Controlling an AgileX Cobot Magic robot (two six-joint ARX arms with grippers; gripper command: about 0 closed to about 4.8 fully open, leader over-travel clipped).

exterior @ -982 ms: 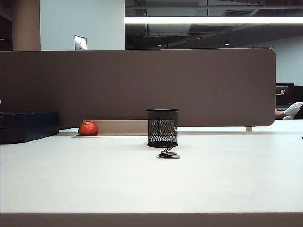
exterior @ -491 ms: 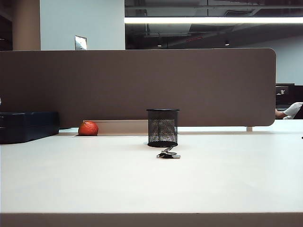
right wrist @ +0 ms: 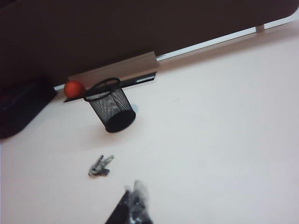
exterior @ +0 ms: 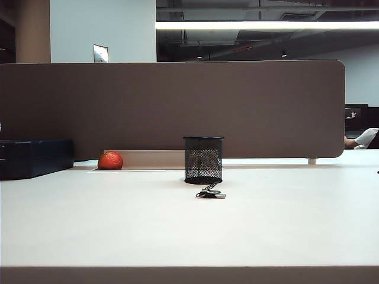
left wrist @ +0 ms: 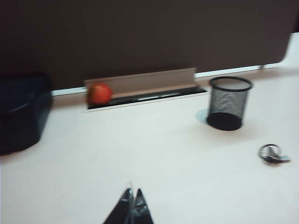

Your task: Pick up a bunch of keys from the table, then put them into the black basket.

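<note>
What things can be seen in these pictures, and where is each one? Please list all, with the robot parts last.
keys: one bunch, silvery with dark fob, flat on the table just in front of the basket
basket: one, black mesh, upright mid-table
ball: one, orange-red, round, in the slot at the panel's foot
box: one, dark blue, far left
panel: one, grey-brown, behind the table
table: one, off-white
left gripper: one, dark, shut, above bare table, seen only in its wrist view
right gripper: one, dark, shut, near the keys, not touching

Office: desk partition panel (exterior: 172,109), ceiling strip light (exterior: 266,25).
</note>
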